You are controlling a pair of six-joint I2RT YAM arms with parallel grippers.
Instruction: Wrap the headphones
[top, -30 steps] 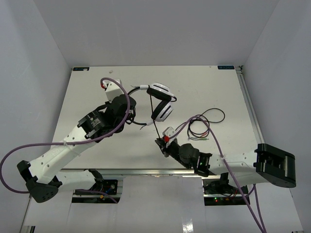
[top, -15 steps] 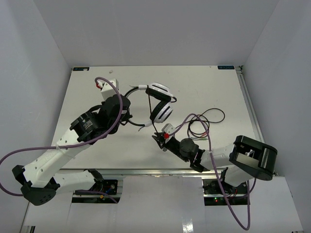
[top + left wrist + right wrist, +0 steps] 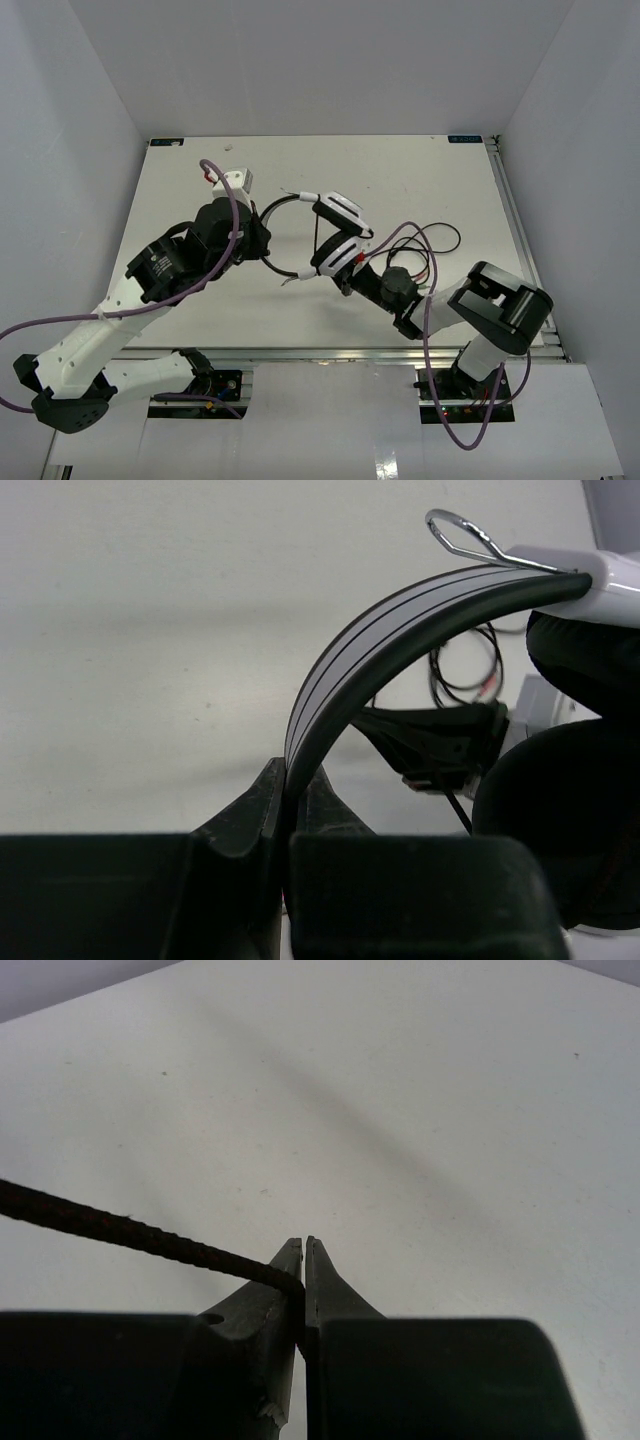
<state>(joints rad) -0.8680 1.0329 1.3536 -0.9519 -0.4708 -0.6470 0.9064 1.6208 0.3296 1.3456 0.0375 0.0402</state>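
Observation:
The white-and-black headphones (image 3: 336,232) are held above the table's middle, ear cups stacked to the right, black headband (image 3: 275,212) arcing left. My left gripper (image 3: 262,243) is shut on the headband, which rises striped grey between the fingers in the left wrist view (image 3: 330,675). My right gripper (image 3: 343,281) is shut on the thin dark cord (image 3: 130,1232) just below the lower ear cup. The cord runs left out of the jaws. The rest of the cord lies in loose loops (image 3: 425,252) on the table to the right.
Purple robot cables (image 3: 420,300) hang along both arms. The white table (image 3: 420,185) is walled by white panels at the back and sides. The right arm's elbow (image 3: 500,305) sits near the front right edge.
My right gripper has moved toward the back of the table with the cord to just under the lower ear cup. The headphones have tilted and shifted slightly right. The left arm has shifted a little.

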